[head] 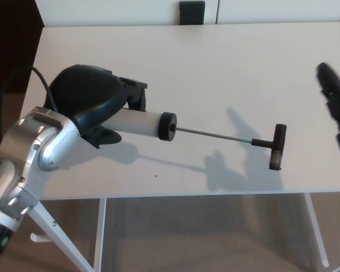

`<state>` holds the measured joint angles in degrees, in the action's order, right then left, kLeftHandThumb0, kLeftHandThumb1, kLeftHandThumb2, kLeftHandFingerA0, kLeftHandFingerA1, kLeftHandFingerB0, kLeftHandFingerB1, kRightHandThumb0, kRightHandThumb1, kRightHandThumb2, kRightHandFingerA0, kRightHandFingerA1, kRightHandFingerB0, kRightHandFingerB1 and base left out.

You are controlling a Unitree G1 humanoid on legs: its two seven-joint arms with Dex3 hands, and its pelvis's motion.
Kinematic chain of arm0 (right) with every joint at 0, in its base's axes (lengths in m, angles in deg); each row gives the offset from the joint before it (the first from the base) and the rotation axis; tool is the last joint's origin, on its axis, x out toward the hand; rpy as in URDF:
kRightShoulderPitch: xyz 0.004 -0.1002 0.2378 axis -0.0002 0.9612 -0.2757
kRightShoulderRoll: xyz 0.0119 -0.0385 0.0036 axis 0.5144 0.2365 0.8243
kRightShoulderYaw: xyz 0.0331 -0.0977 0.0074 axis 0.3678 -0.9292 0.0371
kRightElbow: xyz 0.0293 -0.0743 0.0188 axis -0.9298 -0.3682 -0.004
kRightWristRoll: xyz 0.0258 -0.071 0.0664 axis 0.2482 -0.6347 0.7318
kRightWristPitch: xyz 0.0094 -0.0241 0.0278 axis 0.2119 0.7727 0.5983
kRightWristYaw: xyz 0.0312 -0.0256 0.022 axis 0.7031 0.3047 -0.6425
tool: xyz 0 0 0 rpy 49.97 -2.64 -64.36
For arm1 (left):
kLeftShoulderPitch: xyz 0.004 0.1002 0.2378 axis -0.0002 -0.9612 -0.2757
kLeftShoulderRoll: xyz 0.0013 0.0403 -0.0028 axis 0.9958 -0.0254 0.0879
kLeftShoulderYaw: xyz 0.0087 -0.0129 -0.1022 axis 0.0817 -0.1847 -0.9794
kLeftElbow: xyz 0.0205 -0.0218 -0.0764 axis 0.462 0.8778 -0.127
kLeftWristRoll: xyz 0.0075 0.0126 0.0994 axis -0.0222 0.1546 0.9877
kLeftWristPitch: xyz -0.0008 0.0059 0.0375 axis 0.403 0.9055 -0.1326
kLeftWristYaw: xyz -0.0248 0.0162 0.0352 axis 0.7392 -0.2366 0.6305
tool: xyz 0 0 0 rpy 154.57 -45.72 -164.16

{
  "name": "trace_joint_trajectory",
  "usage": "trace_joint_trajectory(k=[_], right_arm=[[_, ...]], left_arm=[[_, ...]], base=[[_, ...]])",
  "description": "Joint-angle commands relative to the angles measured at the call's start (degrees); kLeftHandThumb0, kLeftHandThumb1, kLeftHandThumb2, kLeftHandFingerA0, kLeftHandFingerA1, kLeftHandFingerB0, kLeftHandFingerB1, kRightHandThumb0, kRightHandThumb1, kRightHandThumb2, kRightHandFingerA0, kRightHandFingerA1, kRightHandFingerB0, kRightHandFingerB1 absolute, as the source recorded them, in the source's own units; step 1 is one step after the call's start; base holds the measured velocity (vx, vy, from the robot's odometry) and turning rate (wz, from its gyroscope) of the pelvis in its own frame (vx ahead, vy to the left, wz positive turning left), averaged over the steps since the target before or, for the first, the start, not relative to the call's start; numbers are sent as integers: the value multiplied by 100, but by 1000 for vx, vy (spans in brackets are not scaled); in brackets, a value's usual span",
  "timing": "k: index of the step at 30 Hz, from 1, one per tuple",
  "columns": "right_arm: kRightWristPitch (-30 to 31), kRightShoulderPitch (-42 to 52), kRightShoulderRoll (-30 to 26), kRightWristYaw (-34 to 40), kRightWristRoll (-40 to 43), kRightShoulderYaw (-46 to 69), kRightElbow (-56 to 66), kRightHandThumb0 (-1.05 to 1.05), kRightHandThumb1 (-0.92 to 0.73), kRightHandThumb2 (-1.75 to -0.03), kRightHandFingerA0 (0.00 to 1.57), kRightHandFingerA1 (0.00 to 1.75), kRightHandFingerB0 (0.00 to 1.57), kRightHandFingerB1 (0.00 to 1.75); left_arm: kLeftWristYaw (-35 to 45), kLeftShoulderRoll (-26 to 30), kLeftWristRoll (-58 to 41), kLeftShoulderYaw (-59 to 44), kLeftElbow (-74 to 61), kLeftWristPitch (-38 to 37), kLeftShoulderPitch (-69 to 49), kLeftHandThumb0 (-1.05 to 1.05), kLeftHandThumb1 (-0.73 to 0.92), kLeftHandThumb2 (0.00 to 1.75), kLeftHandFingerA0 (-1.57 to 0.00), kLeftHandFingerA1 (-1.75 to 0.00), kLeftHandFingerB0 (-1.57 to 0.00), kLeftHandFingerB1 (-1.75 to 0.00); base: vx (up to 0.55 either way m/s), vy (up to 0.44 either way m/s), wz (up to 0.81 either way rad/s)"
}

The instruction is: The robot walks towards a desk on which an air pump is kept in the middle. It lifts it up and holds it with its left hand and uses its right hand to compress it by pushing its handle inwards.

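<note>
The left hand (89,102) is wrapped round the pump (140,122), hiding its rear, while the blurred, edge-cropped right hand (337,107) can't be read as spread or closed.

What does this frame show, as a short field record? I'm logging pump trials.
pump: held above the desk, rod fully out
left hand: shut on pump's white barrel
handle: black T-bar, free, untouched
right hand: blurred at right edge, apart from handle
compression: not yet begun
</note>
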<state>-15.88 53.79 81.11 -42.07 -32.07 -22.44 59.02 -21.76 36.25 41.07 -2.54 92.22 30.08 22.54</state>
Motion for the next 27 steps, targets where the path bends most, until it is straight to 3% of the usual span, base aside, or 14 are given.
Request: trace_joint_trajectory(k=[1, 2, 3, 6, 7, 9, 10, 17, 27], right_arm=[[57, 147, 14, 66, -406, -395, -244, -83, -79, -111, 5, 29, 9, 24], [57, 147, 14, 66, -406, -395, -244, -83, -79, -111, 5, 29, 9, 24], [2, 170, 38, 68, -447, -447, -315, -85, -80, -112, 6, 27, 6, 20], [-126, 257, 83, 11, -521, -554, -518, -84, -84, -114, 6, 25, 6, 18], [-165, 293, 94, -19, -537, -574, -602, -82, -84, -113, 6, 25, 6, 19], [-213, 325, 105, -45, -556, -592, -690, -82, -84, -113, 6, 25, 6, 19], [-261, 326, 92, -48, -606, -589, -783, -81, -83, -112, 6, 26, 7, 20], [-549, 160, -118, -74, -841, -401, -1515, -83, -82, -112, 7, 25, 6, 18], [-716, -22, -156, -171, -842, -294, -1834, -82, -80, -112, 6, 29, 6, 20]], left_arm=[[-29, -75, 86, 61, -10, 1, 14, -21, 72, 58, -71, -168, -79, -80], [-29, -75, 86, 61, -10, 1, 14, -21, 72, 58, -71, -168, -79, -80], [-25, -101, 92, 68, -12, 18, 17, -20, 73, 58, -72, -168, -75, -94], [-70, -143, 130, 90, -22, 11, 15, -18, 72, 58, -72, -168, -75, -95], [-84, -142, 126, 90, -30, -13, 8, -15, 75, 58, -71, -169, -65, -122], [-92, -139, 119, 85, -37, -38, -1, -15, 75, 58, -71, -169, -65, -122], [-79, -136, 95, 68, -53, -42, -11, -16, 76, 52, -73, -175, -54, -145], [-14, -29, 60, -1, -126, -44, -75, -8, 77, 57, -71, -170, -55, -144], [-38, 19, 85, -3, -156, -50, -121, -15, 75, 54, -69, -171, -53, -143]], base=[[0, 0, 0], [0, 0, 0], [0, 0, 0], [0, 0, 0], [0, 0, 0], [0, 0, 0], [0, 0, 0], [0, 0, 0], [0, 0, 0]])
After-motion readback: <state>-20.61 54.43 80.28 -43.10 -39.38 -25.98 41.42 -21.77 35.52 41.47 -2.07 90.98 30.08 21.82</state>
